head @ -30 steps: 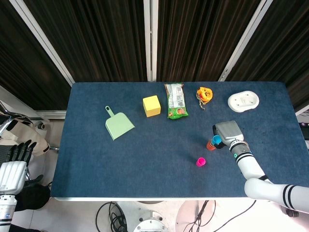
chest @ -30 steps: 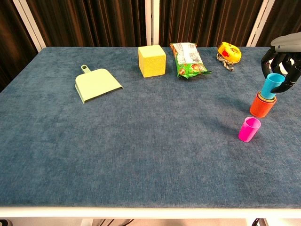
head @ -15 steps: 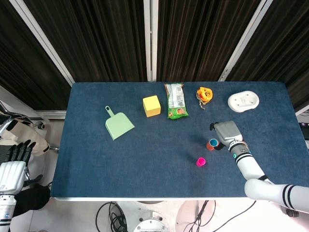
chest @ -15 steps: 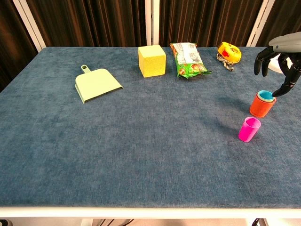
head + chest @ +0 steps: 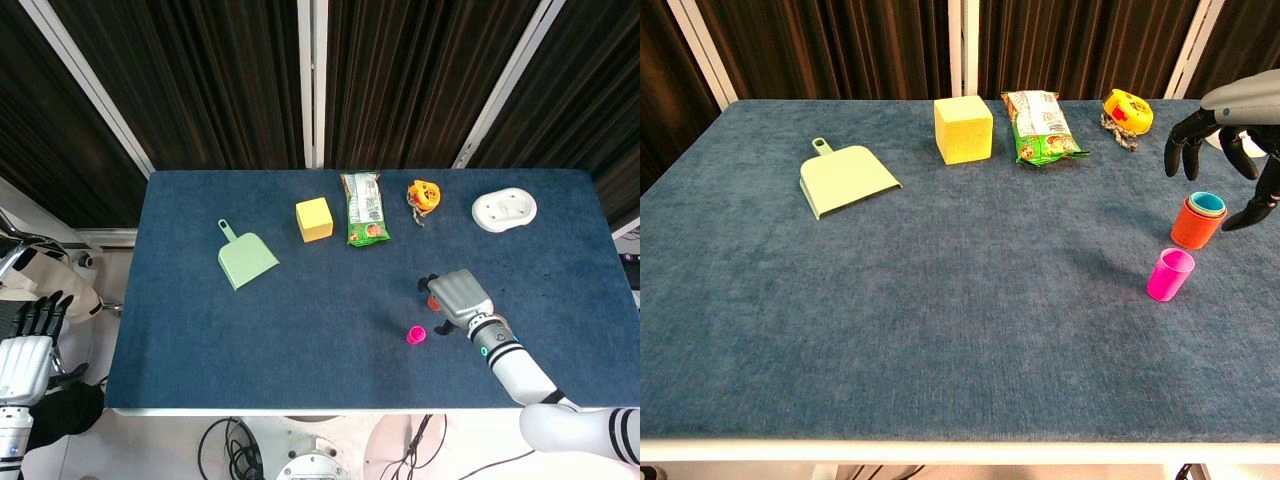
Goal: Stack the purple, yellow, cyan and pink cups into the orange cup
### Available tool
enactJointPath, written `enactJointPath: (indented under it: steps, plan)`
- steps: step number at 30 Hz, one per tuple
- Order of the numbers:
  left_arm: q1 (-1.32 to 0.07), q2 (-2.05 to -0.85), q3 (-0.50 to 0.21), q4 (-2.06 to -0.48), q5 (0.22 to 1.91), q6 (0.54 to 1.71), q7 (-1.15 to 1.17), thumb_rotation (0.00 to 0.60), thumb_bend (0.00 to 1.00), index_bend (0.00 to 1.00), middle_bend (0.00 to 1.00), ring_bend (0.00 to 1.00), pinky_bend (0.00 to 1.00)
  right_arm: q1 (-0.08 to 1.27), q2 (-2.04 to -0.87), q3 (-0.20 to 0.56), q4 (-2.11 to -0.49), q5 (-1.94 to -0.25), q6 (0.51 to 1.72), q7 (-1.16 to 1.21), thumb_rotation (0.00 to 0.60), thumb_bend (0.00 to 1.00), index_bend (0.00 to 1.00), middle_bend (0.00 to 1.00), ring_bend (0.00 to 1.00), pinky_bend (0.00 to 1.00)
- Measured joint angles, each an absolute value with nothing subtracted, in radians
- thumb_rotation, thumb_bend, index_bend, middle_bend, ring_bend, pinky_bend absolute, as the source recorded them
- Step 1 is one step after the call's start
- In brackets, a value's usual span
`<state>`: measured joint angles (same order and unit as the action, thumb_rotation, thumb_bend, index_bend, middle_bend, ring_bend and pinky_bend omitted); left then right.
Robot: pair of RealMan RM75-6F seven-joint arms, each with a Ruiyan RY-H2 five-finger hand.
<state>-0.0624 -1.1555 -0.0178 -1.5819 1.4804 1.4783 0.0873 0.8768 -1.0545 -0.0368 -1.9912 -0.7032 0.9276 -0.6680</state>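
The orange cup (image 5: 1197, 222) stands upright at the table's right, with a cyan cup (image 5: 1207, 204) nested in it and a yellow rim showing around the cyan one. The head view shows only a sliver of the orange cup (image 5: 431, 297) beside my hand. A pink cup (image 5: 1169, 274) stands alone just in front of it, also seen as the pink cup (image 5: 416, 334). My right hand (image 5: 1229, 142) hovers above the stack, fingers spread and holding nothing; in the head view the right hand (image 5: 460, 297) covers most of the stack. My left hand (image 5: 24, 348) hangs off the table's left side, fingers apart, empty.
A green dustpan (image 5: 843, 180), a yellow block (image 5: 963, 129), a green snack bag (image 5: 1042, 127) and an orange-yellow toy (image 5: 1125, 112) line the far half of the table. A white dish (image 5: 504, 209) sits at the far right corner.
My right hand let go of the cyan cup, which dropped down into the orange cup's stack. The hand then opened and rose, shifting toward the pink cup.
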Motion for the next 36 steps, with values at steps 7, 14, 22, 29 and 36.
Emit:
enactJointPath:
  steps: [7, 14, 22, 29, 36]
  plan:
    - [-0.053, -1.159, -0.011, -1.579, 1.487, 1.489, 0.084, 0.600, 0.06, 0.04, 0.00, 0.00, 0.00, 0.866, -1.074, -0.092, -2.033, -0.740, 0.969, -0.733, 0.600, 0.03, 0.32, 0.32, 0.55, 0.73]
    - [-0.045, -1.158, -0.010, -1.573, 1.489, 1.499, 0.062, 0.600, 0.06, 0.04, 0.00, 0.00, 0.00, 0.848, -1.155, -0.114, -1.991, -0.749, 1.018, -0.776, 0.600, 0.03, 0.33, 0.34, 0.56, 0.73]
    - [-0.042, -1.154, -0.008, -1.563, 1.491, 1.497, 0.032, 0.600, 0.06, 0.04, 0.00, 0.00, 0.00, 0.815, -1.242, -0.115, -1.924, -0.788, 1.069, -0.789, 0.600, 0.06, 0.36, 0.39, 0.56, 0.73]
    - [-0.042, -1.157, -0.011, -1.555, 1.487, 1.494, 0.027, 0.600, 0.06, 0.04, 0.00, 0.00, 0.00, 0.805, -1.289, -0.107, -1.893, -0.797, 1.063, -0.790, 0.600, 0.07, 0.37, 0.41, 0.56, 0.73]
    - [-0.040, -1.156, -0.014, -1.551, 1.482, 1.493, 0.020, 0.600, 0.06, 0.04, 0.00, 0.00, 0.00, 0.800, -1.322, -0.096, -1.868, -0.792, 1.063, -0.793, 0.600, 0.09, 0.41, 0.44, 0.57, 0.73]
